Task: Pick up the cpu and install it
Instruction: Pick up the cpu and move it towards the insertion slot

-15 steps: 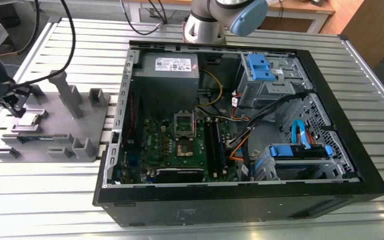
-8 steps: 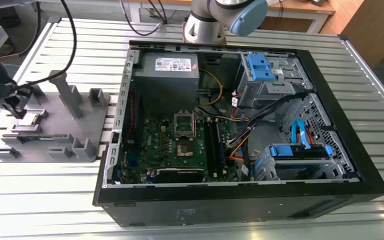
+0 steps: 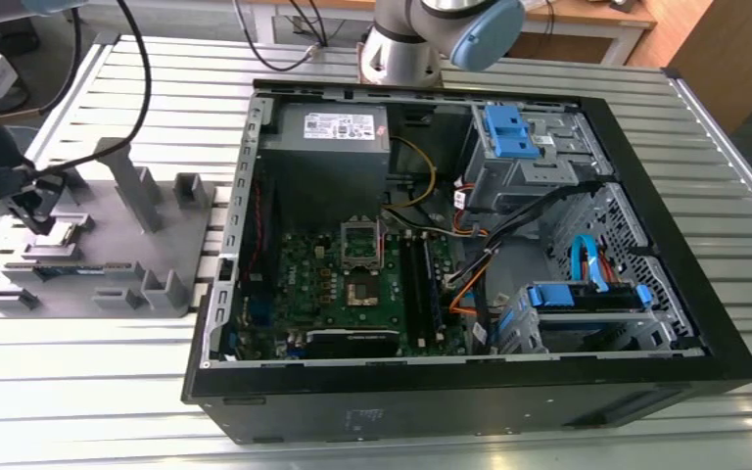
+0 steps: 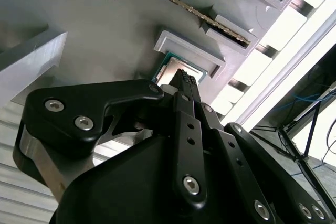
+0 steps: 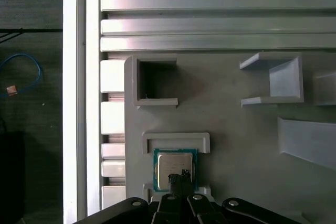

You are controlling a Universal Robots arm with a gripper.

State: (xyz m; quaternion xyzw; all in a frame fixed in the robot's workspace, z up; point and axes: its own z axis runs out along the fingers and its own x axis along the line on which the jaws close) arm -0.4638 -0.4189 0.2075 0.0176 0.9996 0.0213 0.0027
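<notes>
In the first wrist view the jaws, drawn narrowly together, hang over the cpu [image 5: 173, 163] lying in a grey holder's [image 5: 236, 145] pocket.

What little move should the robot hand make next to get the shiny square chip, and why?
Probably open the gripper before going any lower. In the first wrist view its tips sit close together right over the middle of the chip, which lies flat in its pocket on the grey holder. Shut like that, it likely couldn't reach around the chip's edges.
</notes>
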